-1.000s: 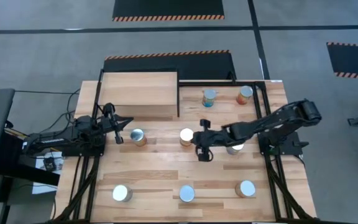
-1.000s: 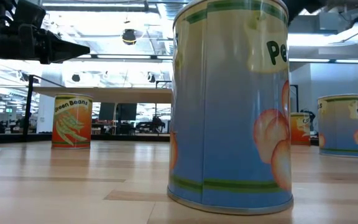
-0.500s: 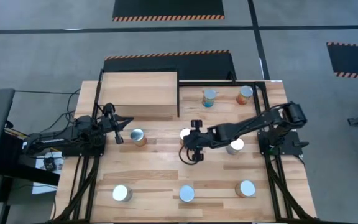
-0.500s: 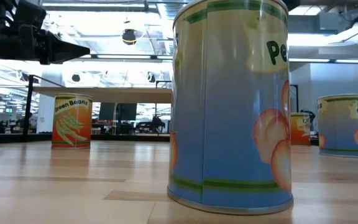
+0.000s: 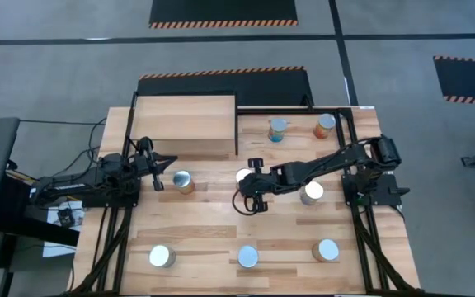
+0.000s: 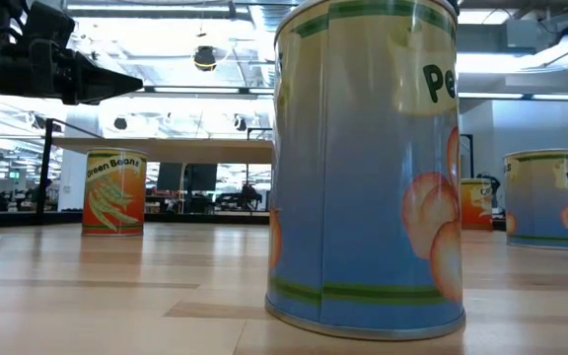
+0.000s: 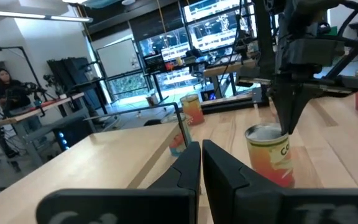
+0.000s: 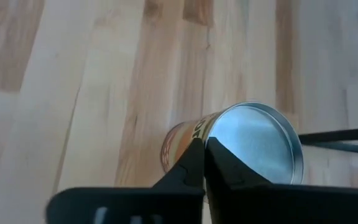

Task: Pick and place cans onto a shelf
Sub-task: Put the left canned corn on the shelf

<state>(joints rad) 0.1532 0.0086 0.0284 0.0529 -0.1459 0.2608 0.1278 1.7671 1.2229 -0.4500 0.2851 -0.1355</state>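
Note:
Several cans stand upright on their bases on the plank table. One orange-labelled can [image 5: 242,175] stands mid-table. My right gripper [image 5: 249,191] hangs over it, shut, pointing down. Its fingertips [image 8: 204,148] are at the edge of the can's silver top [image 8: 260,146]. The left wrist view shows the same can [image 7: 269,155] under that gripper. My left gripper [image 5: 171,162] is shut and empty, level, beside another orange can [image 5: 182,181] and in front of the shelf [image 5: 184,124], which holds no cans. My right gripper's shut fingertips come from above, down to the near rim of the can's top [image 8: 219,134]. I cannot tell whether they touch it. The can stands upright on the table.
Two cans [image 5: 279,129] [image 5: 325,125] stand at the far right and one [image 5: 312,194] under my right arm. Three stand along the near edge: [image 5: 162,256], [image 5: 247,257], [image 5: 326,250]. The middle one fills the low view [image 6: 363,168]. The shelf's black frame [image 5: 237,136] borders it on the right.
My right gripper has gone toward the table's left edge, from beside the mid-table can to over it, the arm stretching out. The left arm has kept still.

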